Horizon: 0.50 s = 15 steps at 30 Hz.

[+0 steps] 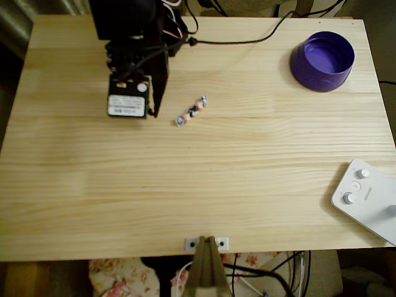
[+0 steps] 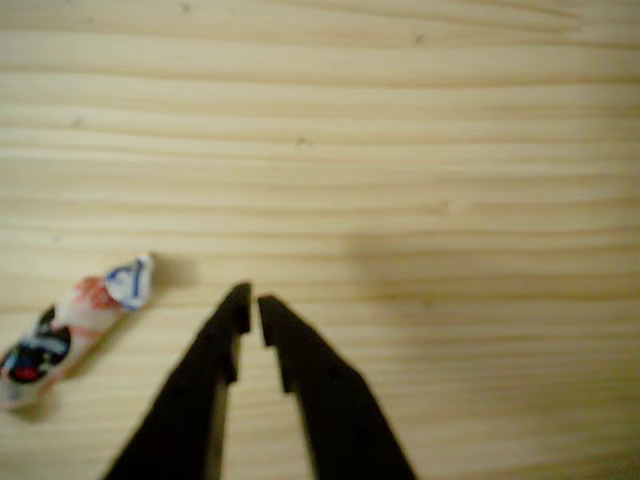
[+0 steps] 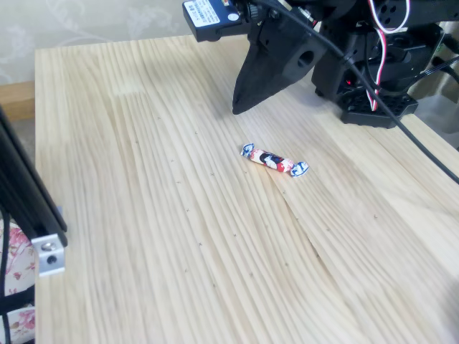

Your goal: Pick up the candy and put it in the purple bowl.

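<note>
My gripper (image 2: pixel 250 300) hangs above the table (image 1: pixel 185 185) with its jaws almost together, a narrow gap between the tips, and nothing held. In the wrist view the candy (image 2: pixel 70 330) lies flat on the wood to the left of the tips, near them but apart. In the overhead view the candy (image 1: pixel 191 111) sits just right of the gripper (image 1: pixel 151 111), and the bowl (image 1: pixel 322 60) stands well apart at the far right corner.

Risks from this position:
- Descending as aligned would likely put the tips on bare wood beside the candy; an offset toward it is needed first.
- The jaws appear too narrow to straddle the wrapper; lowering without widening could push it aside.
- The candy is thin and lies flat, so a shallow grip on a twisted end may slip during the carry.

Count: one candy, one bowl, one white device (image 1: pixel 368 198) with buttons at the right edge, clear of the path.
</note>
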Each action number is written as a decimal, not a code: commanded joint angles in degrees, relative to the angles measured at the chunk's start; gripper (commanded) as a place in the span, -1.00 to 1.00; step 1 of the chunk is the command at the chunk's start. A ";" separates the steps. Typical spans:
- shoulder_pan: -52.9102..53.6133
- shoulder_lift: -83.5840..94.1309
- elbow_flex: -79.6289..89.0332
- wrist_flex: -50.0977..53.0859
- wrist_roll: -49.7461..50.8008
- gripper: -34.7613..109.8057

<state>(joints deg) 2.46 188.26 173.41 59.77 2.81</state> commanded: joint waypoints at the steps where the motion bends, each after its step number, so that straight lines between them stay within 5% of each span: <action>1: -0.18 0.79 -0.79 0.53 -0.88 -0.54; 15: -4.57 0.79 -0.88 0.35 -5.19 -0.54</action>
<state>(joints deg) -1.49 188.26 173.41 59.77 -1.76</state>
